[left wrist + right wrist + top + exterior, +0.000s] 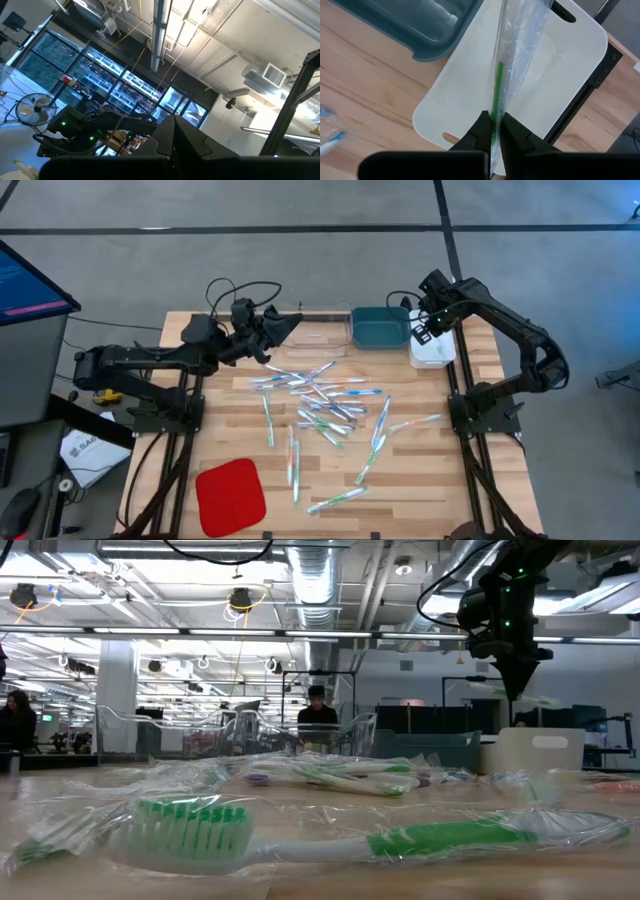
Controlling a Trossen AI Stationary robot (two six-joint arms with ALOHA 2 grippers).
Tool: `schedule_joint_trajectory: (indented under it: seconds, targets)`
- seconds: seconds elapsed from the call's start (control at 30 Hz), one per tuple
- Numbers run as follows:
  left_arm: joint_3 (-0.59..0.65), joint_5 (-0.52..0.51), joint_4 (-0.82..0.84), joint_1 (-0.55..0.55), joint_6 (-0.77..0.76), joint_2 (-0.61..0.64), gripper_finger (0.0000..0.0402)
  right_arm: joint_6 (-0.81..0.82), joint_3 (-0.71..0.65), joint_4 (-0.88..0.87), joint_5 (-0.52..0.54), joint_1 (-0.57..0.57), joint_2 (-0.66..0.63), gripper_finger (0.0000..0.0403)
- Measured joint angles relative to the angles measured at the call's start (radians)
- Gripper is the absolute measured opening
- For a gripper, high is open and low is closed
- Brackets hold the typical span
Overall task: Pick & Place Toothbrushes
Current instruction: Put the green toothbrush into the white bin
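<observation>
Many wrapped toothbrushes (320,405) lie scattered flat on the wooden table; one with green bristles (300,835) lies closest to the low camera. My right gripper (493,134) (424,332) (515,690) points down over the white bin (470,95) (433,352), shut on a green toothbrush (506,65) in its clear wrapper. My left gripper (278,328) (172,150) is shut with nothing in it, raised near the clear bin (315,325) and tilted upward toward the ceiling. My right gripper pinches the green toothbrush's wrapped handle (495,112) between its two fingers (481,131), coming from above and pointing down. The toothbrush lies roughly level across the fingertips, lifted clear, lengthwise over the white bin's open inside.
A teal bin (380,327) (415,25) stands between the clear bin and the white bin along the far edge. A flat red pad (230,495) lies at the near left. People and desks show in the room beyond the table in the low view.
</observation>
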State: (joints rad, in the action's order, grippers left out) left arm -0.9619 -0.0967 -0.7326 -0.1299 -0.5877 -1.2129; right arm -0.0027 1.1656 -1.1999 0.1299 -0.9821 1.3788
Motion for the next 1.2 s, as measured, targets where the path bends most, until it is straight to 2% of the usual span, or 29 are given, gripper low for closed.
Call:
schedule_joint_trajectory:
  seconds: [0.5, 0.8, 1.2]
  targets:
    - [0.0, 0.001, 0.001, 0.0, 0.012, 0.0, 0.0002, 0.044, -0.011, -0.009, 0.013, 0.001, 0.003, 0.001]
    - [0.0, 0.001, 0.001, 0.0, 0.025, 0.0, 0.0002, 0.146, -0.011, -0.093, 0.192, 0.082, 0.135, 0.001]
    - [0.0, 0.09, 0.002, 0.0, 0.054, 0.0, 0.0002, 0.214, -0.008, -0.072, 0.215, 0.077, 0.146, 0.001]
